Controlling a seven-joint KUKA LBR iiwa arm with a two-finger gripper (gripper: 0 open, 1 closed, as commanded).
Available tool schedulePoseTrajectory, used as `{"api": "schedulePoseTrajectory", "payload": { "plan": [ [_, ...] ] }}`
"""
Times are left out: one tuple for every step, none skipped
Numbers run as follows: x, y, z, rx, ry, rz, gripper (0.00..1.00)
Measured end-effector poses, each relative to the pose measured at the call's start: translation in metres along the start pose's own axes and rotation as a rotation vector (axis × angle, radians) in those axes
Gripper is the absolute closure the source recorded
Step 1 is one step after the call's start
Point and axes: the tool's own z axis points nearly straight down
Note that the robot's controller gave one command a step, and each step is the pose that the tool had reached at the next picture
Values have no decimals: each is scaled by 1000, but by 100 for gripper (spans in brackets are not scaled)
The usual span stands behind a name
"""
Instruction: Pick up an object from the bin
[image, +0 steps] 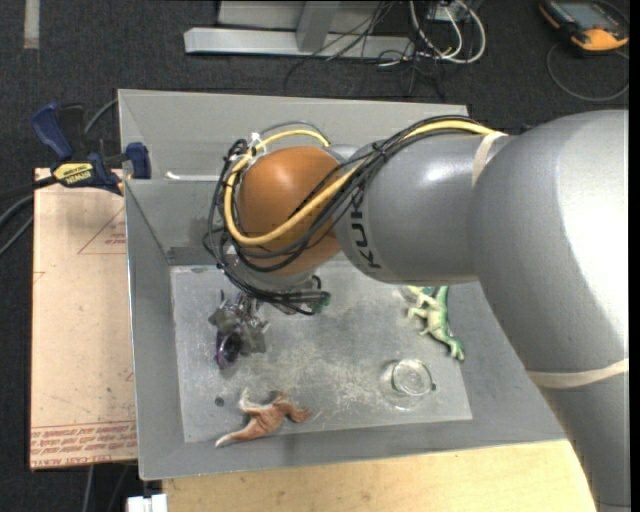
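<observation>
**Pincer low over a small purple thing, above the tan dinosaur**

A tan toy dinosaur (265, 418) lies on its side on the floor of the grey metal bin (150, 270), near the front edge; everything else is placed from it. Just up and a little left of the dinosaur sits a small dark purple thing (227, 349), too small to tell its kind; the pincer (238, 333) is down in the bin right above that purple thing and seems to touch it or nearly so; whether the pincer is apart, together or clamped on the piece, I cannot tell. Further up from the dinosaur, the wrist's round orange cover (285, 205) hangs over the pincer, ringed by yellow and black cables (440, 126); the thick grey arm (470, 220) runs off to the right from there. To the dinosaur's right, and slightly higher, a clear round disc (410, 380) lies flat on the speckled floor. Up and right of the disc, well apart from the tan dinosaur, lies a green and white toy dinosaur (435, 320), close under the arm.
</observation>
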Motion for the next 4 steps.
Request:
{"api": "schedulePoseTrajectory", "payload": {
  "plan": [
    [1, 1, -4, -3, 3, 0, 100],
    [2, 2, -22, -7, 9, 0, 100],
    [0, 1, -45, -2, 3, 0, 100],
    [-1, 0, -56, 0, -2, 1, 100]
  ]
}}
